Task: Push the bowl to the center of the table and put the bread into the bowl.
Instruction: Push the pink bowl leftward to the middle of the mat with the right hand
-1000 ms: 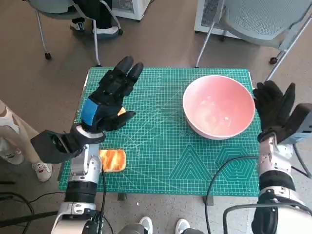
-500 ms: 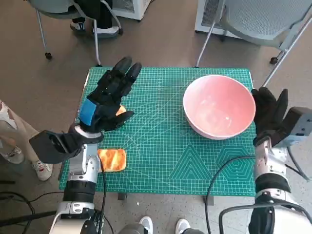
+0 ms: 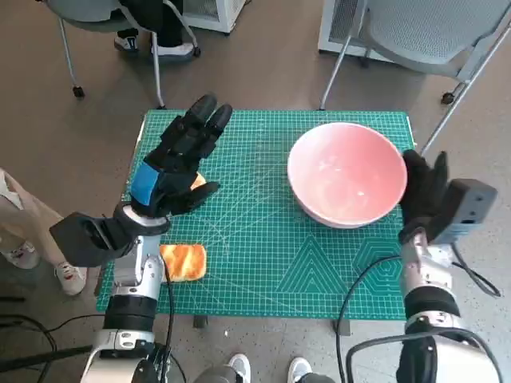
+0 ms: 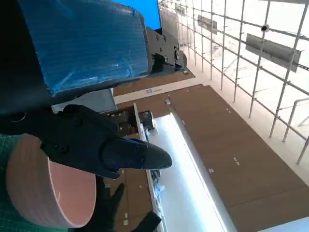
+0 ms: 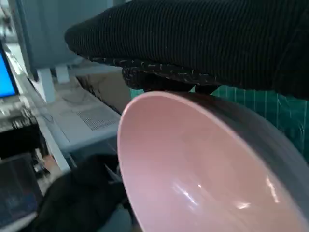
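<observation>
A: Head view: pink bowl (image 3: 347, 173) sits on the right half of the green mat (image 3: 263, 263), not centered yet. Right robot hand (image 3: 423, 195) is flat against its outer wall on the right side, fingers up and spread, holding nothing.

B: Left robot hand (image 3: 180, 155)?

A: Hovering over the left side of the mat, fingers apart, nothing in it. Bread (image 3: 184, 261) lies near the left front corner of the desk, partly hidden by the left forearm.

B: How does the bowl handle?

A: Looks rigid and glossy, likely slides easily on the mat. Curved wall, so a high push might tip it; I'd press low on the side. No grip needed, just push.

B: Bread?

A: Toasted slice, probably light and soft. Pinch by its edges, gently, or it crushes.

B: Room?

A: Open mat between bowl and left robot hand, so there is a free path to the center. Bread is close to the front edge; a nudge could send it off. Chair legs (image 3: 335, 72) stand beyond the far edge.
</observation>
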Available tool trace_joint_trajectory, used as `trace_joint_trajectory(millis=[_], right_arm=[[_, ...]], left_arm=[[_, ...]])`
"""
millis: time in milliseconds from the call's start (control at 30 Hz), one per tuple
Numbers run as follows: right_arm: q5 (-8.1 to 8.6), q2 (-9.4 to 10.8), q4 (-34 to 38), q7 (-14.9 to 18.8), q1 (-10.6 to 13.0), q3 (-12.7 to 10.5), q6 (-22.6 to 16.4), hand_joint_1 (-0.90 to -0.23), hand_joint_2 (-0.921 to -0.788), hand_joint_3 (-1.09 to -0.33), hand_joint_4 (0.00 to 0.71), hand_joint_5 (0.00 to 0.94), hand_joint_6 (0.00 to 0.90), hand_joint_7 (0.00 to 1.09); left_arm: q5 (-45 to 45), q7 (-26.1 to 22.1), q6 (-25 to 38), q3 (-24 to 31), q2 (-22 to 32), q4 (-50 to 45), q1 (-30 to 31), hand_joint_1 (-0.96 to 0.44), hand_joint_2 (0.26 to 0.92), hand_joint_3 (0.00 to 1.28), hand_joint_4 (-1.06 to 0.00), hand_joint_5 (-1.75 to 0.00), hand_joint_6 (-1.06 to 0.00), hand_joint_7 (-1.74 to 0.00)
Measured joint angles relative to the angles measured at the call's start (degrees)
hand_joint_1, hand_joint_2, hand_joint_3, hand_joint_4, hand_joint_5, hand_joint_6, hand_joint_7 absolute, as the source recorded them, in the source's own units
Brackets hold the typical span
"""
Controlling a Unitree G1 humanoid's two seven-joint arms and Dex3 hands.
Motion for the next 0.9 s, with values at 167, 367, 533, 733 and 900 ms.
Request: trace_joint_trajectory(millis=[167, 367, 533, 733, 900], right_arm=[[-0.36, 1.5, 0.0, 0.0, 0.0, 0.7, -0.1, -0.611, -0.921, -0.743, 0.211, 0.013, 0.254, 0.16], [-2.07, 3.0, 0.0, 0.0, 0.0, 2.0, -0.2, -0.612, -0.921, -0.759, 0.219, 0.013, 0.244, 0.15], [-2.31, 3.9, 0.0, 0.0, 0.0, 2.8, -0.3, -0.6, -0.921, -0.775, 0.224, 0.012, 0.246, 0.14], [-2.53, 4.6, 0.0, 0.0, 0.0, 3.6, -0.7, -0.595, -0.921, -0.784, 0.23, 0.012, 0.251, 0.14], [-3.36, 5.0, 0.0, 0.0, 0.0, 4.5, -1.2, -0.595, -0.921, -0.789, 0.232, 0.011, 0.264, 0.15]], left_arm=[[0.0, 0.0, 0.0, 0.0, 0.0, 0.0, 0.0, -0.6, 0.921, 0.22, -0.12, 0.0, -0.23, -0.08], [0.0, 0.0, 0.2, -0.1, 0.0, 0.0, 0.0, -0.6, 0.921, 0.22, -0.12, 0.0, -0.23, -0.07], [0.0, 0.0, 0.2, -0.1, 0.0, 0.0, 0.0, -0.6, 0.921, 0.21, -0.12, 0.0, -0.23, -0.07], [0.0, 0.0, 0.2, 0.0, 0.1, 0.0, 0.0, -0.6, 0.921, 0.21, -0.12, 0.0, -0.23, -0.07], [0.0, -0.1, 0.2, 0.0, 0.1, 0.2, 0.0, -0.6, 0.921, 0.21, -0.12, 0.0, -0.24, -0.06]])
